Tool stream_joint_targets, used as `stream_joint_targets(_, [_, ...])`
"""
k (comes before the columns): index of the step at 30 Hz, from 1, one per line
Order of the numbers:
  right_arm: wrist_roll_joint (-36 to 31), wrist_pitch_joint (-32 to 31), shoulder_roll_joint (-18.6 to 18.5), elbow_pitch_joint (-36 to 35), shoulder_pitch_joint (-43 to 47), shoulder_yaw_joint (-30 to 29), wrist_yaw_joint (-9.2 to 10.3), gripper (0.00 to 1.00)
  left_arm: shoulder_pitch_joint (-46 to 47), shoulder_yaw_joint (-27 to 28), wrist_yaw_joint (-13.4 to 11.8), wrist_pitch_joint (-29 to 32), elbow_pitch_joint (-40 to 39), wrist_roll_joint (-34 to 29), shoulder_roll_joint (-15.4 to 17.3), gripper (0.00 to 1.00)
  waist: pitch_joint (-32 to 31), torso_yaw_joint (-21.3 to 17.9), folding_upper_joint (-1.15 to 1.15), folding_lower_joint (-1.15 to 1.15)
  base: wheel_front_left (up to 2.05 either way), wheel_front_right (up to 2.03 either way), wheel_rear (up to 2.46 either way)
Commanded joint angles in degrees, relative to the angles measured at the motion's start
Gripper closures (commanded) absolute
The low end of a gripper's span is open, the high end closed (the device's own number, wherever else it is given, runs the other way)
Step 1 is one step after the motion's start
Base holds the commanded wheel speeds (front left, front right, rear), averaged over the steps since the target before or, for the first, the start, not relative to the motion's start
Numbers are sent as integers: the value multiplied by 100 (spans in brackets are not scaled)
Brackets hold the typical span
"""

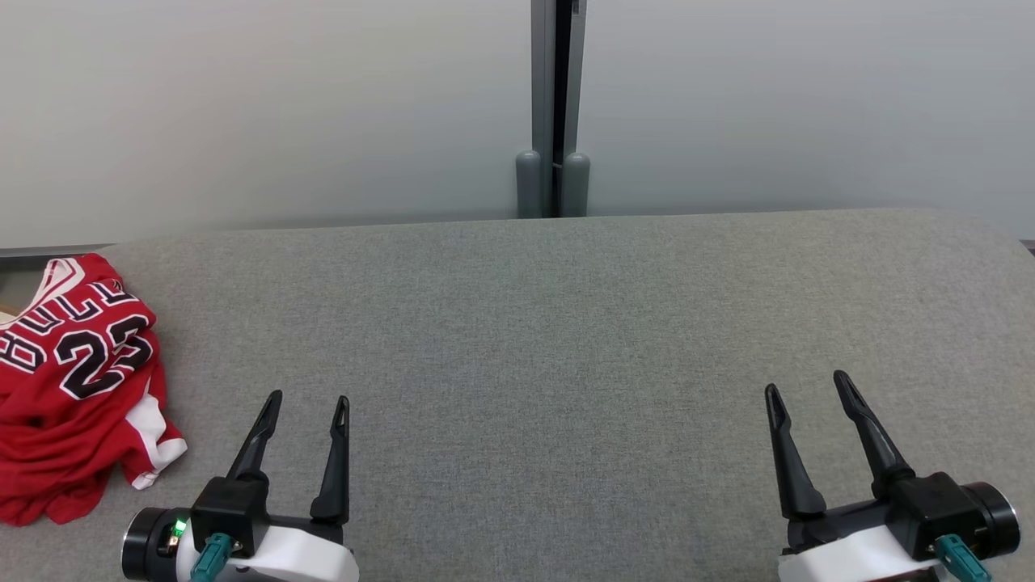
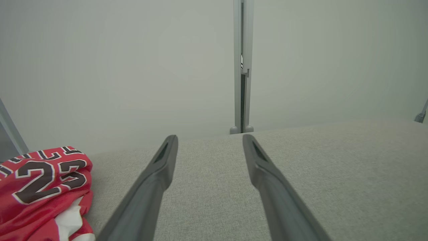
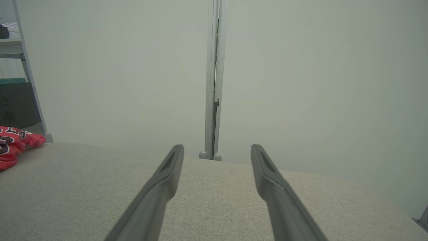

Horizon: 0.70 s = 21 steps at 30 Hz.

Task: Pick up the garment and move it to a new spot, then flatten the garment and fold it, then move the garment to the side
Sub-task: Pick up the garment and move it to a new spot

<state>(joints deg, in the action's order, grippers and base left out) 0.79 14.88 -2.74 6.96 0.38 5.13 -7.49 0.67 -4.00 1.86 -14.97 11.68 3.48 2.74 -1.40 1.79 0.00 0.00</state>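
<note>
Where the garment point(image 1: 77, 380) lies: crumpled at the far left edge of the grey fabric surface point(image 1: 550, 323), bunched in loose folds and not flattened
Look of the garment: a red jersey with black, white-edged lettering and the number 23 facing up, and white trim at its lower right fold
State of the left gripper point(image 1: 310, 397): low at the near left of the head view, fingers pointing away across the surface, jaws spread wide with nothing between them
Gap from left gripper to garment: near but apart; in the left wrist view the garment sits at the lower left corner, beside the left finger, with a strip of grey cloth between
State of the right gripper point(image 1: 806, 381): low at the near right, jaws likewise spread wide and holding nothing, well apart from the garment
Garment from the right wrist: a small red heap at the left edge, far across the surface
Backdrop: pale wall panels behind the far edge, joined at the middle by a grey post point(image 1: 555, 105) with two rounded feet
Beyond the garment: a metal shelf frame point(image 3: 20, 50) at the upper left of the right wrist view
</note>
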Motion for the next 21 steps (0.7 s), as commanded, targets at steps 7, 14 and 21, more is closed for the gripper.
stream_joint_targets(7, [-34, 43, -26, -14, 73, 25, 0, 0, -17, 17, -12, -23, -8, -37, 28, 0, -12, -3, 0, 0, 0, 0, 0])
stream_joint_targets(14, [-17, 43, -25, 2, 67, 20, 0, 0, 8, 27, 28, -23, 17, -48, 27, 0, 5, -9, 0, 0, 0, 0, 0])
stream_joint_targets(21, [-29, 43, -23, -23, 103, 39, 0, 0, 108, -16, 40, -23, 77, -40, 29, 0, 48, 179, 0, 0, 0, 0, 0])
